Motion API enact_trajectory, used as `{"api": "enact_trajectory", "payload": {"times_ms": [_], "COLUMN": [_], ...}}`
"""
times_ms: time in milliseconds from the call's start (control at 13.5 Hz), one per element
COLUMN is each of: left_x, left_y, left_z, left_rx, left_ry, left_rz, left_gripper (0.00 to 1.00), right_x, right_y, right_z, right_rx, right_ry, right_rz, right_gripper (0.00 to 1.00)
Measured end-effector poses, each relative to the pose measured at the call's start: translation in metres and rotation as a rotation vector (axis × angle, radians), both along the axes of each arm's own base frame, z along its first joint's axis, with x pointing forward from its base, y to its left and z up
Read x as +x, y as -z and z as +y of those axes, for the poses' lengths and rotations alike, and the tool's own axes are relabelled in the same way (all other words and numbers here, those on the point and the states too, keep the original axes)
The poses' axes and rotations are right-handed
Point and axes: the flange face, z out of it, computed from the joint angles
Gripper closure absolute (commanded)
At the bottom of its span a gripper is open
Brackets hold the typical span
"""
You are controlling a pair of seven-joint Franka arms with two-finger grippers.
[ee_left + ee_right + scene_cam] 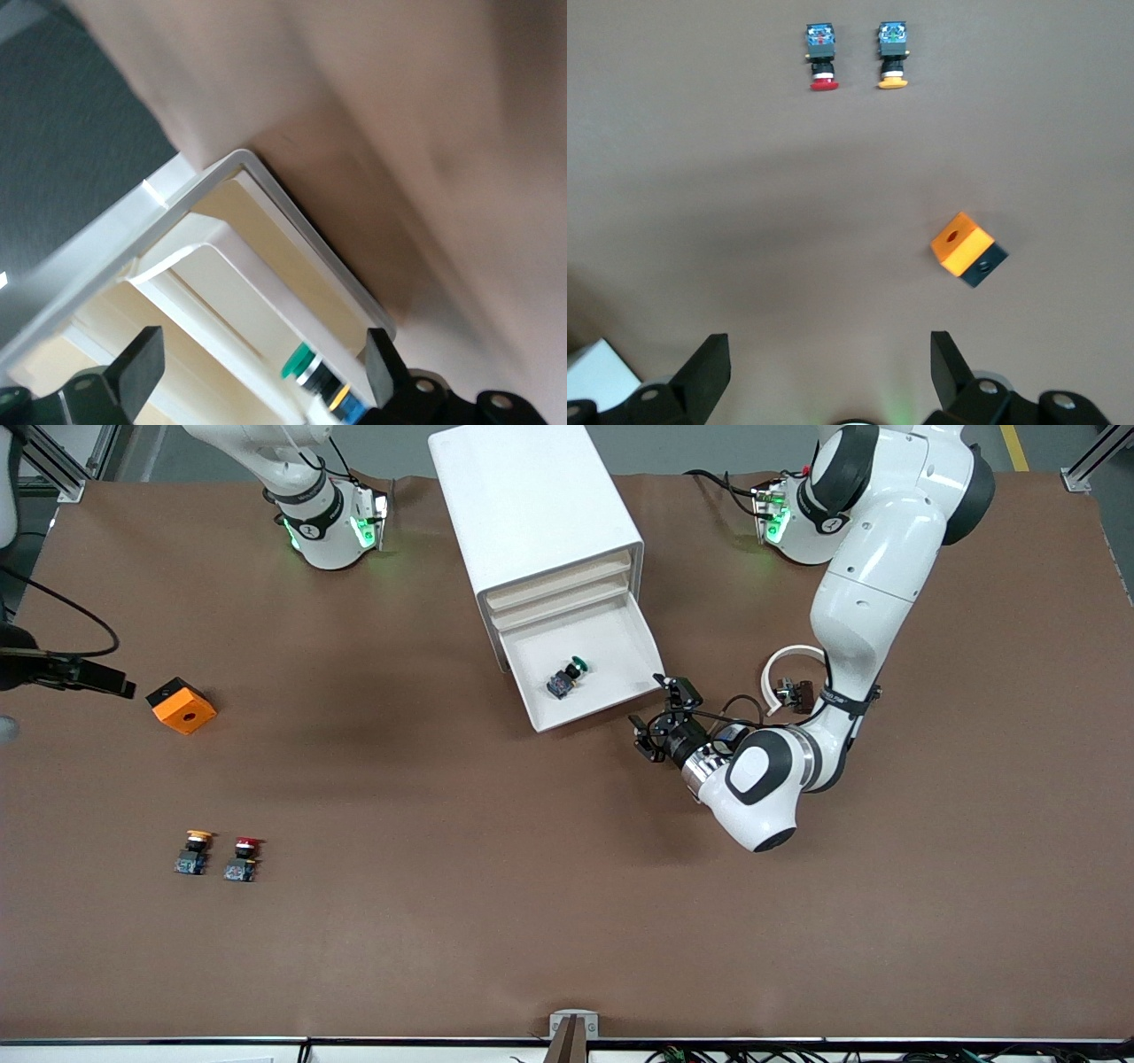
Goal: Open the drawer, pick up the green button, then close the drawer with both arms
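I see the white cabinet (536,509) standing on the brown tabletop (567,921) between the two arm bases, and its bottom drawer (620,642) is pulled out toward the front camera. Inside that drawer lies the green-capped button (567,676), on its side, alone on the white floor of the tray, apart from the walls. The two upper drawers (567,593) sit pushed in, and I cannot see what they hold. My left tool (663,718) is low at the drawer's front corner on the left arm's end, its fingers spread apart and gripping nothing; one fingertip is just beside the drawer's front edge, though I cannot tell whether it touches. In the left wrist view the drawer's cream front (292,266) fills the space between the two black fingers (137,367), with the green cap (299,360) showing past the rim. My right tool (828,376) is partly in the front view; its wrist camera shows the fingers wide apart with nothing between them, up over open tabletop at the right arm's end. Below it I see an orange block (182,705), and nearer the front camera a yellow-capped button (192,853) and a red-capped button (243,860) side by side, near but not touching.
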Motion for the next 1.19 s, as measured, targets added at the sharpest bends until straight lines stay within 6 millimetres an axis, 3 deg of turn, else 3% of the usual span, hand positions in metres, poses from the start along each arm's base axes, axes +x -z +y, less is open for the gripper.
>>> {"api": "enact_trajectory", "payload": {"times_ms": [149, 446, 595, 966, 1189], "left_x": [0.013, 0.055, 0.079, 0.121, 0.144], "left_y": [-0.014, -0.022, -0.032, -0.084, -0.126], "left_z": [0.011, 0.045, 0.062, 0.072, 0.075], "left_rx": [-0.103, -0.170, -0.202, -0.126, -0.079], "left_ry": [0.069, 0.115, 0.161, 0.396, 0.498], "left_rz": [-0.141, -0.443, -0.625, -1.040, -1.248], "left_gripper": [0.00, 0.00, 0.00, 0.00, 0.00], "right_x": [0.003, 0.001, -0.006, -0.043, -0.068], "right_y": [0.000, -0.002, -0.003, 0.012, 0.040], "right_z": [0.040, 0.114, 0.166, 0.319, 0.383], "right_rx": [-0.003, -0.004, -0.030, -0.055, -0.045], "right_ry": [0.056, 0.209, 0.285, 0.446, 0.481], "right_rz": [0.001, 0.009, 0.010, -0.059, -0.089], "right_gripper": [0.00, 0.00, 0.00, 0.00, 0.00]}}
